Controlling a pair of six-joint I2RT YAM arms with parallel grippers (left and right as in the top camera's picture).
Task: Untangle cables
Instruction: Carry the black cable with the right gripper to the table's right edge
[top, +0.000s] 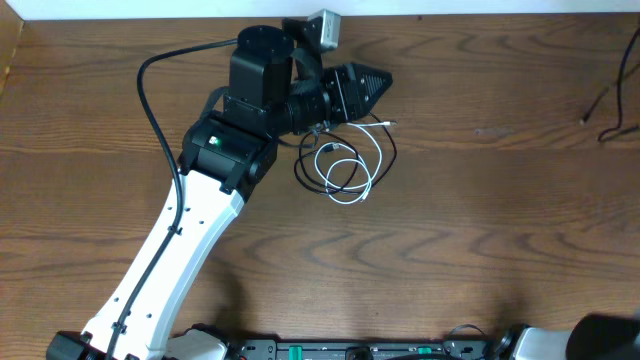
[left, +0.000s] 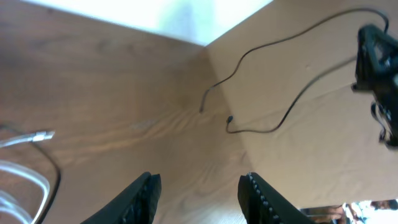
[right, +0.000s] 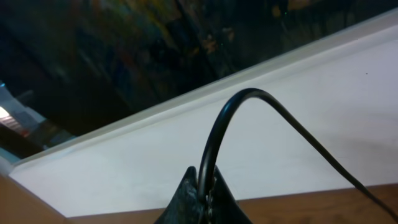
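Observation:
A tangle of cables (top: 345, 165), a white one looped with a black one, lies on the wooden table at the middle. My left gripper (top: 383, 78) is open and empty high above and behind the tangle. In the left wrist view its fingers (left: 199, 193) stand apart over bare wood, with the white cable's plug (left: 40, 135) and a black loop (left: 55, 180) at the left. My right gripper (right: 204, 193) is shut on a black cable (right: 214, 134) that arcs up and off to the right. This black cable (top: 608, 112) also shows at the overhead view's right edge.
The left arm (top: 190, 230) crosses the table from the bottom left, with its thick black wire (top: 150, 100) looping beside it. The table's far edge meets a white wall (top: 480, 8). A dark part of the right arm (left: 376, 68) shows in the left wrist view.

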